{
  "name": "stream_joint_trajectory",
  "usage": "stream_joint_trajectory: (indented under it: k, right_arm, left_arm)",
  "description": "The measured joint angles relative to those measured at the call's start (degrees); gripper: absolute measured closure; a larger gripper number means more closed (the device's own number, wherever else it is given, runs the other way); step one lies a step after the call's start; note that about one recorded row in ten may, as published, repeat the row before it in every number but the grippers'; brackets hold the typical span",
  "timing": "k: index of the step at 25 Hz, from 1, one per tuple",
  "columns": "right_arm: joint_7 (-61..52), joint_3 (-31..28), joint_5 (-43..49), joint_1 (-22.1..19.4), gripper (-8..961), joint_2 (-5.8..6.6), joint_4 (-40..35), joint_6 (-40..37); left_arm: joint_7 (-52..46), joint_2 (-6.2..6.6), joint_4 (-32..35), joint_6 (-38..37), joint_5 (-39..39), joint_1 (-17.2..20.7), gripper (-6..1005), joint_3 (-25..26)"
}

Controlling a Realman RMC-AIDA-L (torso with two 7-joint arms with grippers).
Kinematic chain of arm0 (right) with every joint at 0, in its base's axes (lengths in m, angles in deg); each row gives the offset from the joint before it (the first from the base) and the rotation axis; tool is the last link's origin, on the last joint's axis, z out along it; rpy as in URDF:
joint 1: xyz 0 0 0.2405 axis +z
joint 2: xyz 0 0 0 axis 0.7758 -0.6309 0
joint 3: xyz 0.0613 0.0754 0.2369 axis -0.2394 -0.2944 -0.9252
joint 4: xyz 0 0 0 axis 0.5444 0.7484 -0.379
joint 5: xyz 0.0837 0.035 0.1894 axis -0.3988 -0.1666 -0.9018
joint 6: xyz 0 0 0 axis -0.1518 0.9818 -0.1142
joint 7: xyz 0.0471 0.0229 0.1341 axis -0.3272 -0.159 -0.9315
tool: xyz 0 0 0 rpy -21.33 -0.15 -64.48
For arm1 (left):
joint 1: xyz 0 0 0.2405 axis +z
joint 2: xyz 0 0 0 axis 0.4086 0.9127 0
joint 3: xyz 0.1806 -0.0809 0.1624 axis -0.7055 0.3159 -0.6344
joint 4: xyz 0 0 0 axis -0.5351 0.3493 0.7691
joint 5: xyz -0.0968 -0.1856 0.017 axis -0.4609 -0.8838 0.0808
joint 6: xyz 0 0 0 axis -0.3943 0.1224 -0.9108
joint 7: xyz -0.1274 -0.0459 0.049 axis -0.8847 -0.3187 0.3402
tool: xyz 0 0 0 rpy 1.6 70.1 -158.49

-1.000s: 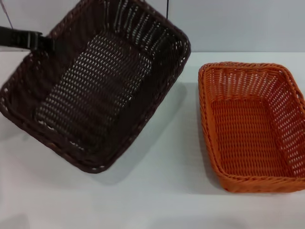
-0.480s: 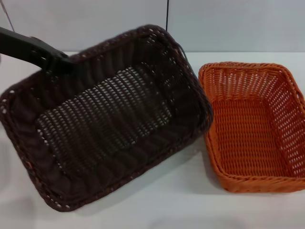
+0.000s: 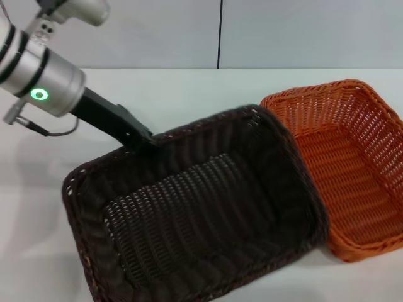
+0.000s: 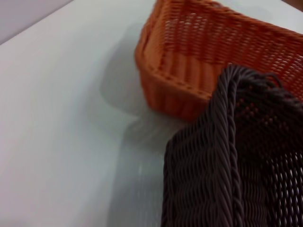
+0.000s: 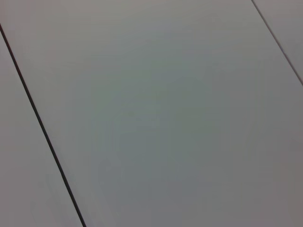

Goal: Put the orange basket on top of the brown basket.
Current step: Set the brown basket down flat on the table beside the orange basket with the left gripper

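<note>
The left gripper (image 3: 141, 139) is clamped on the far rim of the rectangular dark chocolate-brown woven wicker-style basket (image 3: 195, 211), its black finger biting the braided edge at about eleven o'clock of the basket in the head view. The silver arm with a green light runs off toward ten o'clock. The brown basket is tilted, its open mouth turned toward the camera, and its three o'clock end overlaps the near left rim of the rectangular bright orange woven wicker-style basket (image 3: 352, 157); whether the two touch cannot be told.

The orange basket sits on the plain white tabletop (image 3: 189, 94) at three o'clock of the brown one, open side up. In the left wrist view the brown basket's braided corner (image 4: 227, 156) is in the foreground with the orange basket (image 4: 213, 52) just behind it, a soft shadow falling on the white tabletop (image 4: 57, 118) beside them.

Behind the table stands a pale grey panelled wall (image 3: 283, 31) with a thin dark vertical seam (image 3: 220, 31) at twelve o'clock. The right wrist view shows only pale grey panels (image 5: 156, 113) crossed by dark seams; the right gripper is out of sight
</note>
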Motion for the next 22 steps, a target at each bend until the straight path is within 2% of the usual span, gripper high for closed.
stream_joint_trajectory:
  k: [1,4,5,6,10,17,19,22]
  right_arm:
    - [0.0,0.0,0.0,0.0,379,0.0,0.0,0.0]
    - [-0.01,0.03,0.0,-0.07,379,0.0,0.02,0.0]
    - [-0.02,0.08,0.0,-0.09,379,0.0,0.05,0.0]
    - [-0.02,0.08,0.0,-0.09,379,0.0,0.05,0.0]
    - [-0.04,0.12,-0.02,-0.13,378,0.0,0.14,0.0]
    - [-0.04,0.12,-0.06,-0.39,379,-0.01,0.14,0.0]
    - [-0.04,0.12,-0.07,-0.49,378,-0.06,0.14,0.0]
    - [-0.1,0.05,-0.09,-0.53,378,-0.12,0.13,0.0]
  left_arm:
    - [0.0,0.0,0.0,0.0,0.0,0.0,805,0.0]
    - [1.38,-1.88,0.15,-0.81,-0.31,-0.86,805,0.26]
    - [1.99,-2.87,0.46,-1.25,-0.32,-1.47,805,0.16]
    - [1.99,-2.87,0.46,-1.25,-0.32,-1.47,806,0.16]
    - [2.75,-4.16,3.62,-1.74,0.03,-4.01,809,-0.03]
    - [1.8,-4.13,3.29,-3.03,-0.41,-3.67,771,0.73]
    - [1.84,-4.02,2.96,-3.19,-0.72,-3.55,760,2.53]
    - [2.32,-4.13,2.1,-3.87,-0.73,-3.01,642,4.74]
